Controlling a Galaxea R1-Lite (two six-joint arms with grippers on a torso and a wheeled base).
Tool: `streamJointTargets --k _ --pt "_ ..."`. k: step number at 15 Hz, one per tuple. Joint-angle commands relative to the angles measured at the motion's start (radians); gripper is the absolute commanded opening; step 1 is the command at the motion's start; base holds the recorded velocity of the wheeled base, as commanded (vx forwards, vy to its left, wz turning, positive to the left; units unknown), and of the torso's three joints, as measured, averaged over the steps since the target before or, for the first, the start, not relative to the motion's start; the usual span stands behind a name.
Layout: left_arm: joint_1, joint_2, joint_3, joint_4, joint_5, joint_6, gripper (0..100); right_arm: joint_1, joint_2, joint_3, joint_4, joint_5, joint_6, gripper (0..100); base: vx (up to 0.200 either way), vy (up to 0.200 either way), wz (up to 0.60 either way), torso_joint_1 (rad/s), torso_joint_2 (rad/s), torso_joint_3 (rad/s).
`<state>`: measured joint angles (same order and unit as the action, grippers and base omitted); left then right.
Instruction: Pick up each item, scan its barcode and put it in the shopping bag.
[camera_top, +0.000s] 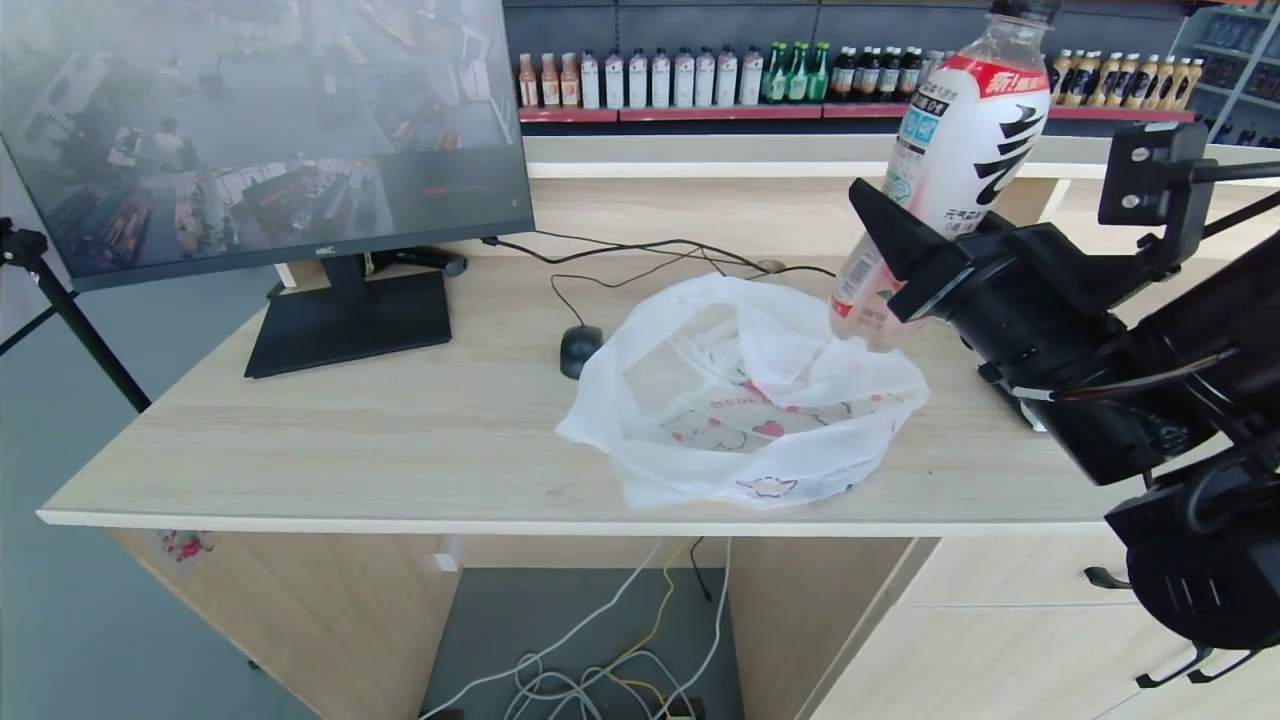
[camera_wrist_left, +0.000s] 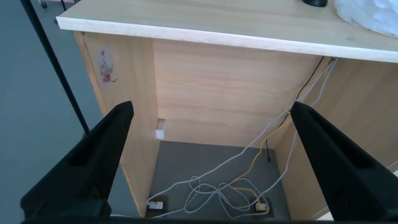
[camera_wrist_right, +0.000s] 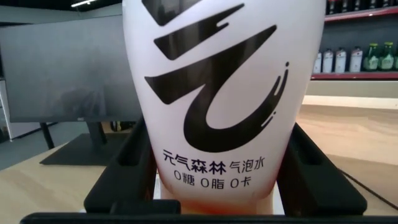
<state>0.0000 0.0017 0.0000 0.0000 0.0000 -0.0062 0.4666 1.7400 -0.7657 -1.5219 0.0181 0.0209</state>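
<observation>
Wooden counter, monitor, mouse, cables, shopping bag

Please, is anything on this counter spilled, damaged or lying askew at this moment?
Nothing is spilled or damaged. The bottle leans in the right gripper, close to the right edge of the shopping bag, which lies slumped on the counter. Loose cables lie tangled on the floor below.

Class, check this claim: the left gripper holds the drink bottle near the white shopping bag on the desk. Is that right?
No. The right gripper holds the drink bottle, as the head view shows. It is indeed near the white shopping bag on the desk.
</observation>
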Motion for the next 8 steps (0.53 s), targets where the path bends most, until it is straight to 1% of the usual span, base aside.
streamJointTargets --k 1,2,4,8 --pt "0.0 0.0 0.0 0.0 0.0 -0.001 100 0.101 0.089 -0.081 0.003 -0.003 -0.001 0 0.0 0.0 0.0 0.0 0.0 0.0" --pt "0.0 0.0 0.0 0.0 0.0 -0.001 100 0.135 0.119 -0.107 0.005 -0.003 -0.002 0 0.0 0.0 0.0 0.0 0.0 0.0" --pt "0.0 0.0 0.0 0.0 0.0 -0.001 100 0.162 0.177 -0.162 0.014 -0.004 -0.002 0 0.0 0.0 0.0 0.0 0.0 0.0" --pt "0.0 0.0 0.0 -0.002 0.0 -0.001 100 0.158 0.285 -0.248 0.016 -0.003 0.004 0 0.0 0.0 0.0 0.0 0.0 0.0"
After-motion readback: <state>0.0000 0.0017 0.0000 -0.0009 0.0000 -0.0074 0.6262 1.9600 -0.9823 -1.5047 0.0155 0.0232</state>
